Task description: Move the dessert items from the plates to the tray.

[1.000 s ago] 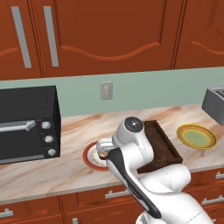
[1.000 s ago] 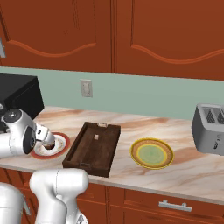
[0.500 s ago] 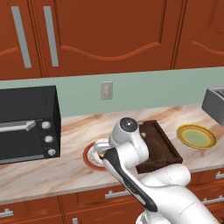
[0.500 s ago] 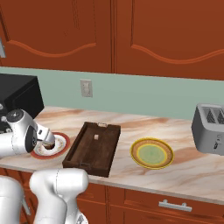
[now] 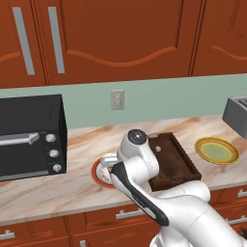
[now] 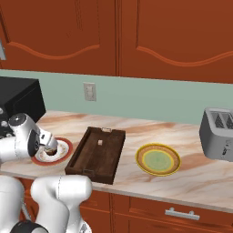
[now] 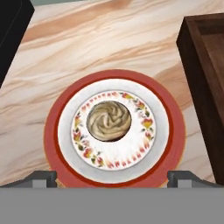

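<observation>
Cupcake [image 7: 109,121] sits centered on the red-rimmed plate [image 7: 175,131], unlabeled, beneath the claw [image 7: 112,177], fingers spread apart.

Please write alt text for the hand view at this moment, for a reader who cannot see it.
A cupcake with swirled tan frosting sits centred on a red-rimmed white plate, seen from straight above with the open gripper over it. The dark wooden tray lies beside the plate on the marble counter.

Arm [image 5: 137,159] over red-rim plate [image 5: 98,172], beside tray [image 5: 172,161].
</observation>
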{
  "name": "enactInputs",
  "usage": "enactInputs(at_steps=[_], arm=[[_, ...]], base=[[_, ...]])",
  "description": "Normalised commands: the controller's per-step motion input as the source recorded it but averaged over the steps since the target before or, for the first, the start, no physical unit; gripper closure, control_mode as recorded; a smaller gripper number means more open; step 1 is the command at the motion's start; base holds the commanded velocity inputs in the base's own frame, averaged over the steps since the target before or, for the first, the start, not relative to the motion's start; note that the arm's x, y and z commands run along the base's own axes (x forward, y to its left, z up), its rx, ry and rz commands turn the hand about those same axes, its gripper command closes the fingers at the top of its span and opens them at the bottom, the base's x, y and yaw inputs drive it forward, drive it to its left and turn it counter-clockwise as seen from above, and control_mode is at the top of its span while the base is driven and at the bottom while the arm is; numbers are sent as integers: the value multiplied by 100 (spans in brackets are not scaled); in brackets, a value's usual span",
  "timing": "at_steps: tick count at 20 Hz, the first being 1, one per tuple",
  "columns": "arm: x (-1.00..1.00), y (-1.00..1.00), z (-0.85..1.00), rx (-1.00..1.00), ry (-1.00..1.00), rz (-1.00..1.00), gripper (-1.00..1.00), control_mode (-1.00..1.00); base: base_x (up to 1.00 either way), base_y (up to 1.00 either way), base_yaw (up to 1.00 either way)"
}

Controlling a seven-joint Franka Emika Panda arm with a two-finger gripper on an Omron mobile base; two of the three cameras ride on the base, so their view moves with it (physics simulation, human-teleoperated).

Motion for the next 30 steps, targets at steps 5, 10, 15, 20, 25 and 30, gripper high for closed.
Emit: enactInputs(at_steps=[5, 10, 15, 20, 25, 30], arm=[[5, 0, -18, 0, 0, 0, -100, -100], [4, 0, -23, 0, 0, 0, -100, -100], [13, 0, -19, 0, 0, 0, -100, -100], [21, 0, -16, 0, 0, 0, -100, -100], [20, 2, -16, 0, 0, 0, -100, -100], [17, 2, -15, 0, 0, 0, -100, -100]], base=[[0, 0, 0], [0, 0, 0], [0, 0, 0], [0, 0, 0], [0, 0, 0], [0, 0, 0]])
